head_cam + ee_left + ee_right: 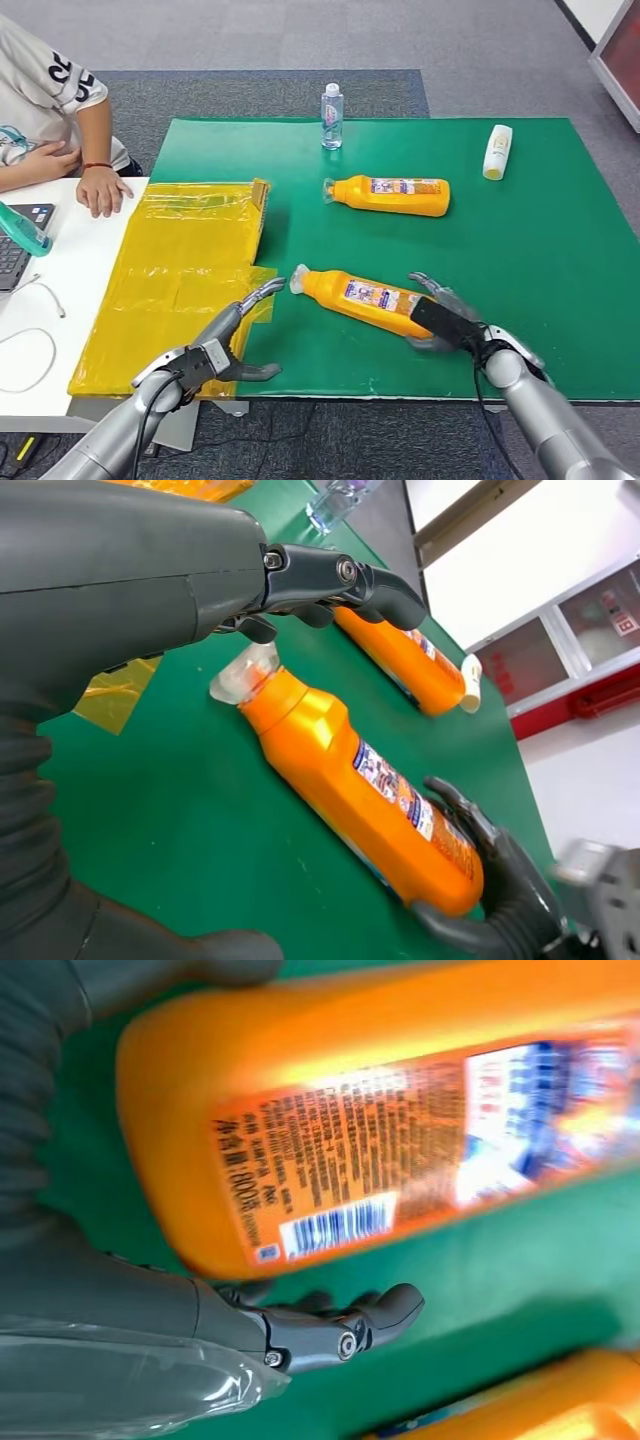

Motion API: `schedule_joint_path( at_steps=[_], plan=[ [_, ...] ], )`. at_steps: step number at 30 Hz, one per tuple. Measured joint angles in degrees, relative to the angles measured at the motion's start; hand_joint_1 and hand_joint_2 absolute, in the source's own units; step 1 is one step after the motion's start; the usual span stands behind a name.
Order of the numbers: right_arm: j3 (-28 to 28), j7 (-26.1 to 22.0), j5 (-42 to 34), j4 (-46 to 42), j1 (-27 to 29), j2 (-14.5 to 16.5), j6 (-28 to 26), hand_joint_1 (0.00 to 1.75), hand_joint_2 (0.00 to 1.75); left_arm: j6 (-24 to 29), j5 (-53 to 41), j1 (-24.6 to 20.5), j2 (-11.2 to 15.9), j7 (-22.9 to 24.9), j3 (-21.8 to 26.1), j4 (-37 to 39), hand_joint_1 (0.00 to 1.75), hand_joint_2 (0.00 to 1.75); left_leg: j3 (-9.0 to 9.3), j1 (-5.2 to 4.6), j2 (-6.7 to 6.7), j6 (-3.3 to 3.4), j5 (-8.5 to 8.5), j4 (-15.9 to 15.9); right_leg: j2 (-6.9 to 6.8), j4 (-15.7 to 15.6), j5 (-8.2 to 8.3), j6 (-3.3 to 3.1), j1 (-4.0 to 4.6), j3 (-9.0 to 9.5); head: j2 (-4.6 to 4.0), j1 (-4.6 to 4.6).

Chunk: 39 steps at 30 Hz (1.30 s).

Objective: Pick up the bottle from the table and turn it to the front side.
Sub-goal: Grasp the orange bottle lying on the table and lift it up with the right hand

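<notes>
An orange bottle [362,298] lies on its side on the green mat [528,280], clear cap [300,278] pointing left. Its back label with a barcode [340,1225] faces the right wrist camera. My right hand [445,318] cups the bottle's base, thumb under one side [453,928] and fingers [340,1332] along the other with a thin gap; the bottle [355,780] rests on the mat. My left hand [234,345] hovers open just left of the cap, fingers [340,580] stretched out above the neck and holding nothing.
A second orange bottle [392,195] lies farther back, with a small clear water bottle [331,115] behind it and a white bottle [497,152] at the back right. A yellow bag [181,270] overlaps the mat's left edge. A person's hand [102,190] rests on the white table [68,260].
</notes>
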Motion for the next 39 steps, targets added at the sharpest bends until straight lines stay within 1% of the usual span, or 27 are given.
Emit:
schedule_joint_path(
  at_steps=[3,5,8,13,18,22,32,39],
  plan=[
    [3.9,4.9,9.4,-0.1,-2.8,0.1,-0.5,0.00,1.75,-0.1,-0.7,0.0,-0.1,0.0,0.5,0.0,0.00,1.75,0.01,0.00,0.01,-0.03,0.04,0.0,0.01,0.0,0.04,-0.01,0.00,-0.01,0.00,0.01],
    [6.7,7.3,13.4,0.0,-4.9,0.3,0.0,0.00,1.75,-0.2,-1.0,0.1,-0.3,0.0,0.9,0.0,0.00,1.75,0.01,0.00,0.01,-0.04,0.06,0.0,0.01,0.0,0.05,-0.01,0.01,-0.01,0.00,0.01],
    [10.5,9.1,16.8,0.1,-7.7,1.3,1.7,0.00,1.75,-0.3,-1.5,0.1,-0.4,0.0,1.4,0.0,0.00,1.75,0.01,0.01,0.01,-0.07,0.10,0.0,0.01,0.0,0.07,-0.02,0.01,-0.01,0.00,0.00],
    [15.8,10.3,19.6,0.7,-11.7,3.2,5.0,0.00,1.75,-0.4,-1.8,0.1,-0.6,0.0,2.2,0.0,0.00,1.75,0.01,0.01,0.01,-0.08,0.12,0.0,0.01,0.0,0.07,-0.02,0.02,-0.02,0.00,0.00],
    [19.6,11.6,20.8,1.5,-14.3,5.4,6.3,0.00,1.75,-0.5,-2.1,0.1,-0.7,0.0,2.5,0.0,0.00,1.75,0.01,0.01,0.01,-0.07,0.11,0.0,0.01,0.0,0.06,-0.02,0.02,-0.03,0.00,0.00],
    [21.1,12.0,21.0,2.0,-15.4,6.4,6.4,0.00,1.75,-0.4,-2.1,0.1,-0.8,0.0,2.7,0.0,0.00,1.75,0.00,0.01,0.01,-0.07,0.11,0.0,0.00,0.0,0.05,-0.02,0.02,-0.03,0.00,-0.01],
    [22.6,12.8,19.8,2.6,-16.0,7.2,6.4,0.00,1.75,-0.4,-2.2,0.2,-0.8,0.0,2.9,0.0,0.00,1.75,0.00,0.01,0.00,-0.07,0.11,0.0,0.00,0.0,0.06,-0.02,0.02,-0.03,0.00,0.00],
    [23.5,14.6,18.0,2.7,-17.2,7.3,8.4,0.00,1.75,-0.6,-2.8,0.1,-0.8,0.0,3.2,0.0,0.00,1.75,0.00,0.01,0.01,-0.07,0.11,0.0,0.01,0.0,0.06,-0.02,0.02,-0.04,0.00,0.00]
  ],
)
